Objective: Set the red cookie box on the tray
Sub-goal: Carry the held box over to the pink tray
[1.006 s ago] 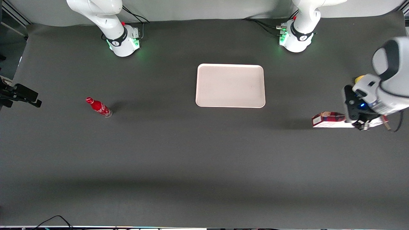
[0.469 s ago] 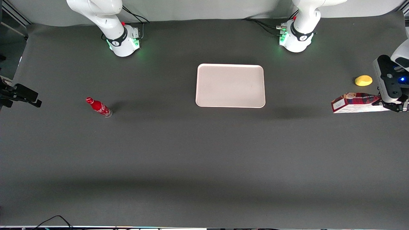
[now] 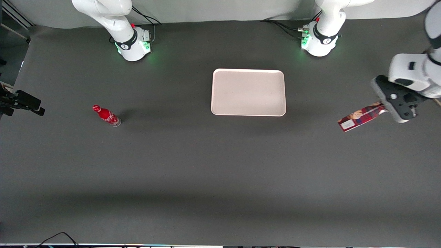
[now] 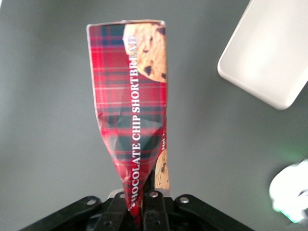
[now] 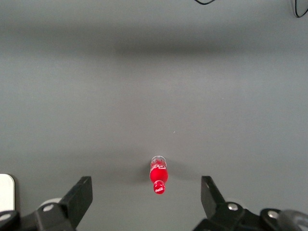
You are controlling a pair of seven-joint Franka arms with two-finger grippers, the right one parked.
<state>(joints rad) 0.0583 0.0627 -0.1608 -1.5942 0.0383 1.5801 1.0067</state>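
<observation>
At the working arm's end of the tabletop: the black two-finger gripper (image 3: 385, 109) hung in the air, pinching one end of the box.
Gripper state: pressed together on the cardboard, hard enough that the wrist view showed the box creased and twisted just above the jaws.
Task's thing: the long, narrow cardboard red cookie box (image 3: 360, 117), dark red plaid with brown cookie pictures, was held clear of the dark grey tabletop (image 3: 220, 165), not yet on the tray.
Long axis: it ran from the gripper toward the middle of the table, the free end tipped nearer the front camera than the held end.
Look of the box: in the wrist view the red cookie box (image 4: 136, 115) showed its plaid face with white lettering down its length, one cookie picture at the free end and another near the pinch, the panel buckled between them.
Deciding relation: the large flat pale pinkish-white rectangular tray (image 3: 248, 92) with rounded corners lay well apart from the box, toward the parked arm's end and a little farther from the front camera; the free end pointed roughly its way, and the wrist view caught one corner of it (image 4: 269, 53).
Judgement: the carry needed to run sideways along the table toward the tray.
Risk: the crushed grip might let the box swing.
Also there: a small red soda bottle (image 3: 106, 115), far toward the parked arm's end.
</observation>
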